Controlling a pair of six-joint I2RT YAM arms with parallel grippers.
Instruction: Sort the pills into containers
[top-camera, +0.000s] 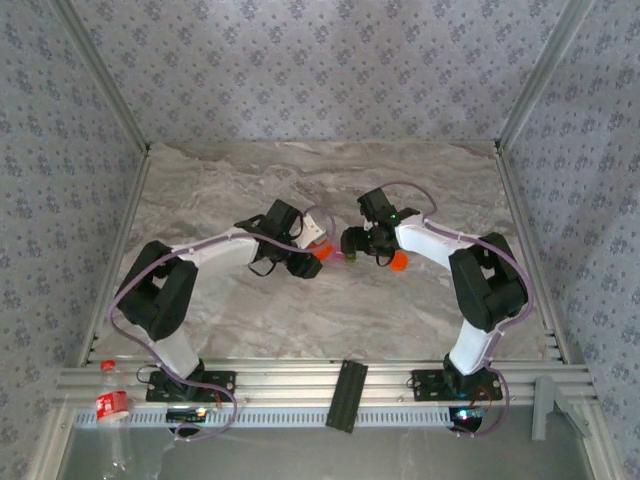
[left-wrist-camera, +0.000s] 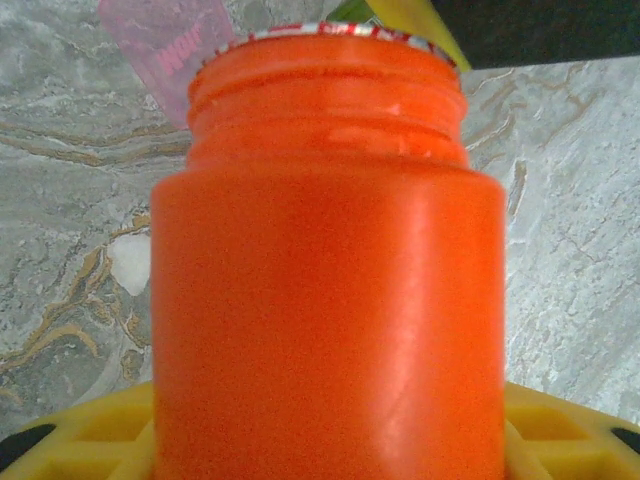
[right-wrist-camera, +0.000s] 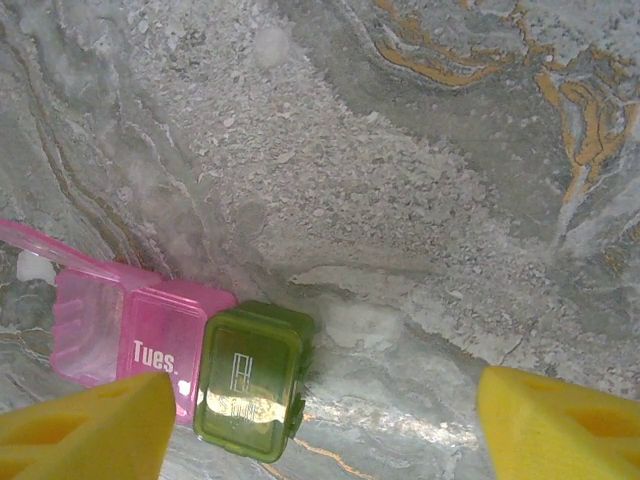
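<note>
**Orange bottle (left-wrist-camera: 325, 290) gripped, containers (right-wrist-camera: 190, 350) on the marble table (right-wrist-camera: 400, 150)**

We find the left gripper (top-camera: 306, 262) clamped on the uncapped bottle. Our right gripper (right-wrist-camera: 328, 392) hangs wide open and empty over the table, where the joined containers lie: pink compartment (right-wrist-camera: 150, 335) lid raised, olive-green compartment (right-wrist-camera: 250, 385) lidded. A white marble patch shows beside the pink lid.

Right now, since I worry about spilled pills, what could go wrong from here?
The olive-green compartment has its lid shut, so pills aimed there would likely bounce off. The orange bottle in the left end effector may scatter pills.
</note>
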